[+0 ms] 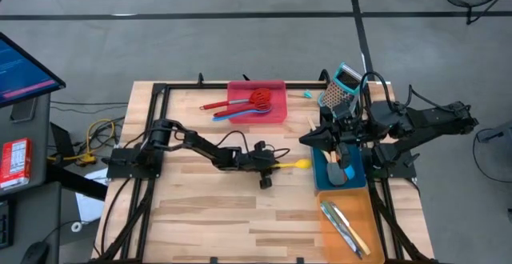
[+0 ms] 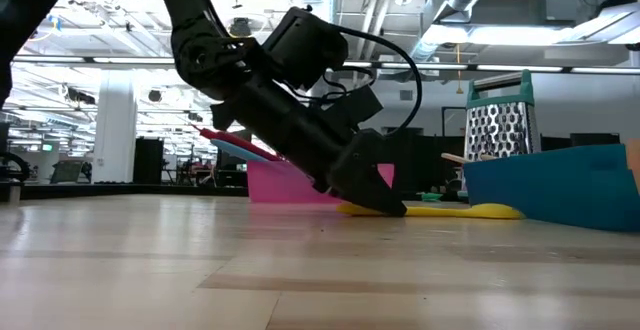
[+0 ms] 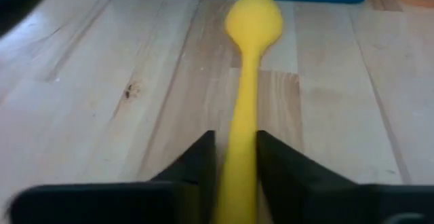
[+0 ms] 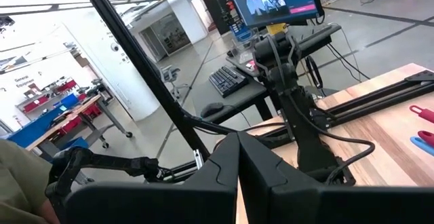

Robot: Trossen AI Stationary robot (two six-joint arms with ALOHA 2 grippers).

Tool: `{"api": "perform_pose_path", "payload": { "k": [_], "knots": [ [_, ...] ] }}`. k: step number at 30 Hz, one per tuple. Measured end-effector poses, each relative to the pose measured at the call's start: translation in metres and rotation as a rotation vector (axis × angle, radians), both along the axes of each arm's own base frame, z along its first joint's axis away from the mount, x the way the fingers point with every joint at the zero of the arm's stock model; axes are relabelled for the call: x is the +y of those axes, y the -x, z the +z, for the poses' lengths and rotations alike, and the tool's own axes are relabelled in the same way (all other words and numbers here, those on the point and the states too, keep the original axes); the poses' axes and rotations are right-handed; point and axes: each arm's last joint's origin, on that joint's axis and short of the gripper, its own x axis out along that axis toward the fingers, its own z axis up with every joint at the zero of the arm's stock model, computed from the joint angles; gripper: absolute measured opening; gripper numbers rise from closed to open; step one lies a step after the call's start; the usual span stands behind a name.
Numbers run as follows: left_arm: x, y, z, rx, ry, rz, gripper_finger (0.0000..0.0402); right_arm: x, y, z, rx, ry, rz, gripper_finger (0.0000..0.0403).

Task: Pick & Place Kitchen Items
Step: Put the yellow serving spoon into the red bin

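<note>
A yellow spoon (image 1: 300, 165) lies on the wooden table just left of the blue tray (image 1: 320, 180). My left gripper (image 1: 280, 166) is low over the table's middle and shut on the spoon's handle; it also shows in the low view (image 2: 390, 207) and in the left wrist view (image 3: 236, 139). My right gripper (image 1: 306, 139) is shut and empty, held above the table by the blue tray's far left corner; it also shows in the right wrist view (image 4: 237, 146). Red and blue utensils (image 1: 248, 104) lie in the red tray (image 1: 276, 112). My left gripper pinches the yellow spoon's handle (image 3: 239, 125) between its two fingers, at the end away from the bowl. The fingers slant down from the table's left and lie along the handle. The spoon lies flat, its bowl (image 2: 495, 211) on the table beside the blue tray.
A metal box grater (image 1: 340, 88) with a teal top stands at the far right. The blue tray holds grey and blue utensils (image 1: 344, 168). The orange tray (image 1: 332, 236) at the near right holds silver cutlery (image 1: 340, 220). Bare table lies near and left of my left gripper.
</note>
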Motion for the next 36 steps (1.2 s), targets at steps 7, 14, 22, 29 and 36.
{"api": "perform_pose_path", "payload": {
  "k": [7,14,22,29,36],
  "knots": [
    [0.000,0.001,0.003,0.002,0.012,-0.009,0.0027,0.000,0.000,0.000,0.000,0.000,0.000,0.0002],
    [-0.001,0.003,0.021,-0.007,0.024,-0.019,0.0027,0.000,0.000,0.000,-0.001,0.009,-0.001,0.0002],
    [-0.001,0.010,0.053,0.000,0.028,-0.023,0.0027,0.000,0.000,0.000,-0.008,0.033,-0.001,0.0002],
    [0.001,0.024,0.082,-0.063,0.044,-0.006,0.0027,-0.001,0.005,0.005,-0.039,0.035,-0.002,0.0002],
    [0.012,0.052,0.111,-0.111,0.170,0.063,0.0027,-0.002,0.017,0.022,-0.206,0.134,0.005,0.0002]
  ]
}}
